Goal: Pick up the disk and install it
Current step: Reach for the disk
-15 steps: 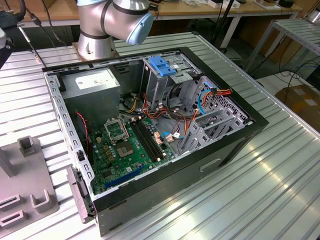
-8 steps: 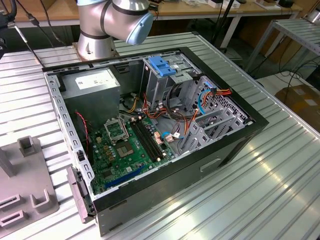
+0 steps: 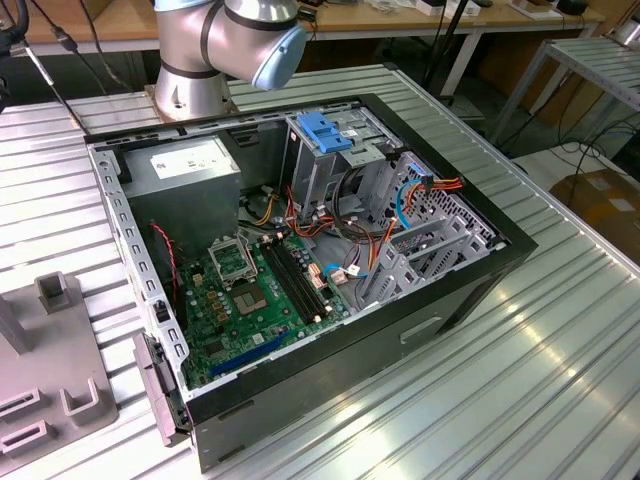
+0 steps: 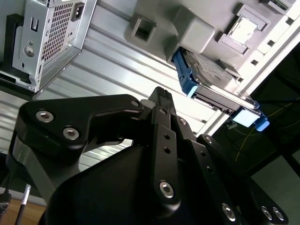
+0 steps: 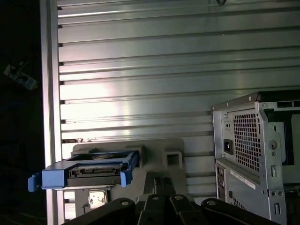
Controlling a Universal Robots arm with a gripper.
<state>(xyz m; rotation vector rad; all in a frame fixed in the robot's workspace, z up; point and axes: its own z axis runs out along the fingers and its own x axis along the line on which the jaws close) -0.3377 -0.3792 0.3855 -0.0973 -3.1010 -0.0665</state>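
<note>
The disk (image 5: 89,171) is a flat grey drive in a blue plastic frame. It stands on edge in a grey holder block (image 5: 161,152) on the slatted metal table. In the second wrist view the disk (image 4: 213,77) has its blue frame toward me, with a blue tab at one end. My gripper (image 4: 159,93) hangs above the table, a short way from the holder and touching nothing. Its black fingertips (image 5: 157,182) are pressed together with nothing between them. The open computer case (image 3: 330,250) lies on its side in the exterior view.
The case's perforated rear panel (image 5: 248,145) stands close beside the holder block. Inside the case are a metal drive cage with a blue top (image 3: 325,135), a large grey box (image 3: 190,170), loose cables and the green board. The arm's base (image 3: 190,70) stands behind the case.
</note>
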